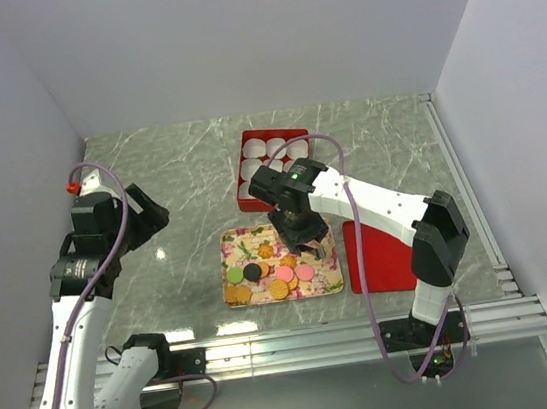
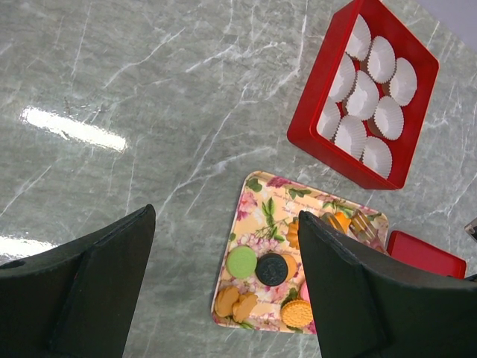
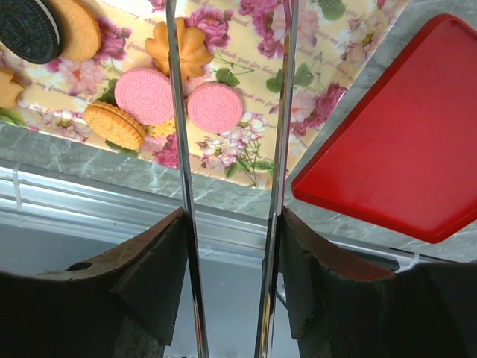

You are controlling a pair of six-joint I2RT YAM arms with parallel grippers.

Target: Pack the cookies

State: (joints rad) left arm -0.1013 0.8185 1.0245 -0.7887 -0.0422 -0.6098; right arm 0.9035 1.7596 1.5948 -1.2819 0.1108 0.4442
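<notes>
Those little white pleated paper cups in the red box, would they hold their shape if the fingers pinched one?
Probably not. The white pleated paper cups look thin and fluted, so a pinch would likely crumple a wall. They seem very light, so a nudge may slide or tip one. Packed tightly in the red square box, they probably brace one another somewhat.

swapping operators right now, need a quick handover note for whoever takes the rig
Left gripper: open, empty, held high over bare table left of the floral tray.
Right gripper: over the tray's right part, thin blades apart, nothing visibly gripped; a pink cookie shows between them.
Cookies: all on the tray, mostly its near half.
Red box of white paper cups: behind the tray, every visible cup empty. Red lid: flat, right of the tray.
Done: nothing packed yet.
Left: move each cookie into a cup.
</notes>
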